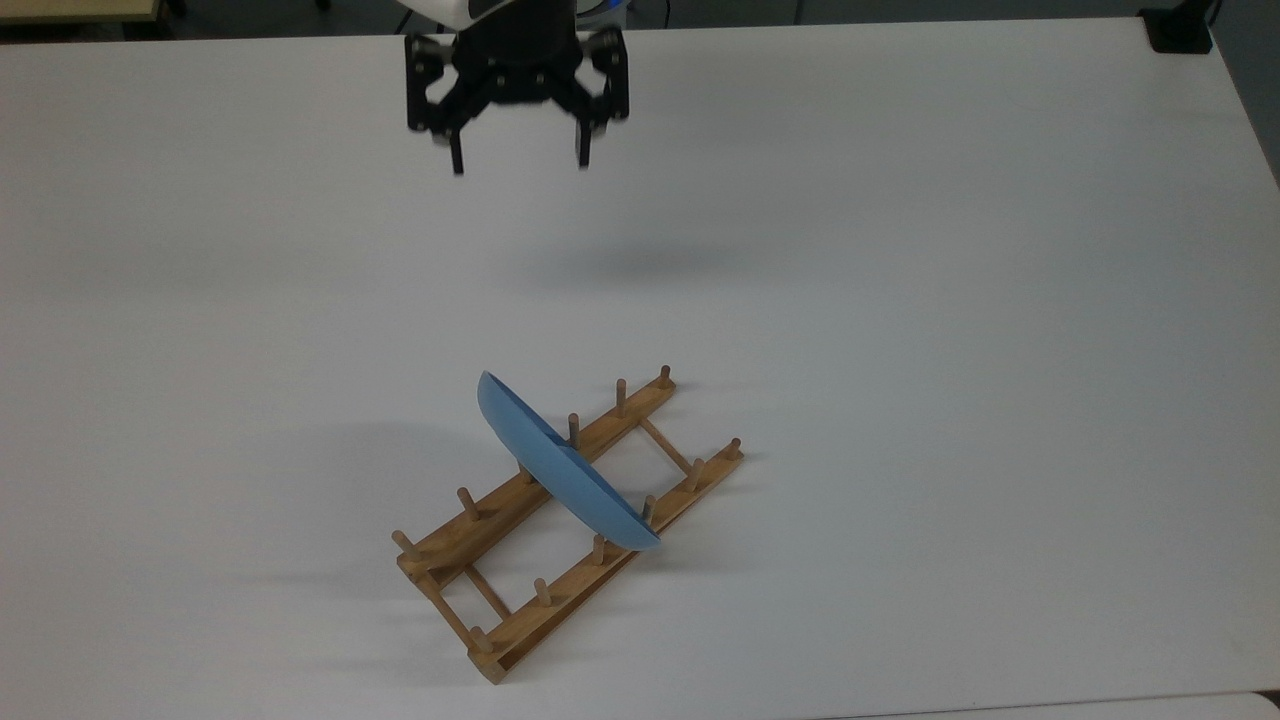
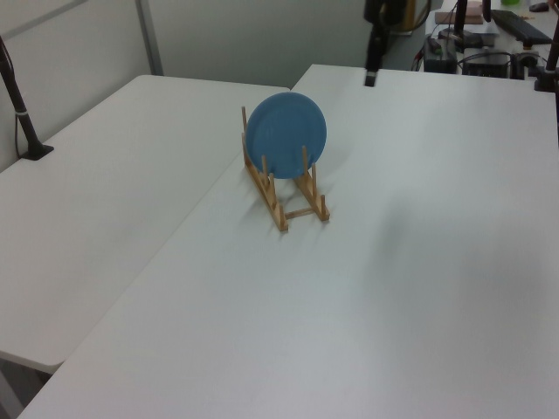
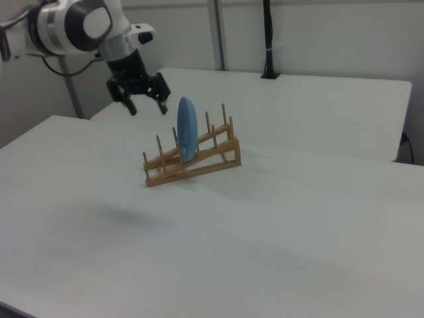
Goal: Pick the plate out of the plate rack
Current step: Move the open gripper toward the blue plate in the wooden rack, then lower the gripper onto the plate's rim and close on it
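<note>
1. A light-blue plate (image 1: 560, 470) stands on edge in a wooden plate rack (image 1: 520, 580), slotted between its pegs, on a white counter (image 1: 950, 300).
2. The black gripper (image 1: 520, 163) hangs in the air above the counter, well apart from the rack.
3. Its fingers (image 1: 458, 160) are spread wide, grasping nothing.

Wide flat white counter (image 1: 900, 300), matte top, soft shadows on it. Directly on it: one ladder-like light-brown wooden plate rack (image 1: 560, 530) with upright pegs, lying diagonally toward the top view's lower centre. In the left view a second white counter (image 2: 96, 218) adjoins it along a seam.
</note>
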Tool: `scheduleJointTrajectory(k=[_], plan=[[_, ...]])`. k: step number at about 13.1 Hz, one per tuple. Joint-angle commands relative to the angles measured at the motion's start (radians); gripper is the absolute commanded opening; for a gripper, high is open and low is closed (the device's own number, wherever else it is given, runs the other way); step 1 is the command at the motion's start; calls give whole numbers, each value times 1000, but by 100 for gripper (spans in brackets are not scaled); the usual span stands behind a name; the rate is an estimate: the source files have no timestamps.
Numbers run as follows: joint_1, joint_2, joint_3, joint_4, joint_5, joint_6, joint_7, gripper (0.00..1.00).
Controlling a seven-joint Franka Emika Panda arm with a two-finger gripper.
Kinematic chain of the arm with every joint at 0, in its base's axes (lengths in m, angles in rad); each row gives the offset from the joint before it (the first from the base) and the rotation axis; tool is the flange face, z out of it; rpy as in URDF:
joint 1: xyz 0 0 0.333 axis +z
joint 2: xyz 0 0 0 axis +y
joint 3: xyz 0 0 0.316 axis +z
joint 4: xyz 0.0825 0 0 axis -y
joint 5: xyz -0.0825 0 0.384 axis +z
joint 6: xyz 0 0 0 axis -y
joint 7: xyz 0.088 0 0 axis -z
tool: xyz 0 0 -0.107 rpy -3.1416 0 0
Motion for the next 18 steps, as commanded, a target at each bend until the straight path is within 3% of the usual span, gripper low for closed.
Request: scheduleJointTrajectory(k=[1, 3, 5, 6, 10, 18], plan=[[28, 66, -9, 5, -135, 198, 139, 83], [26, 130, -11, 19, -207, 310, 215, 73], [26, 218, -13, 61, -278, 387, 315, 50], [25, 239, -14, 74, -296, 408, 343, 45], [14, 290, -20, 83, -370, 504, 386, 37], [28, 267, -11, 82, -361, 492, 386, 35]])
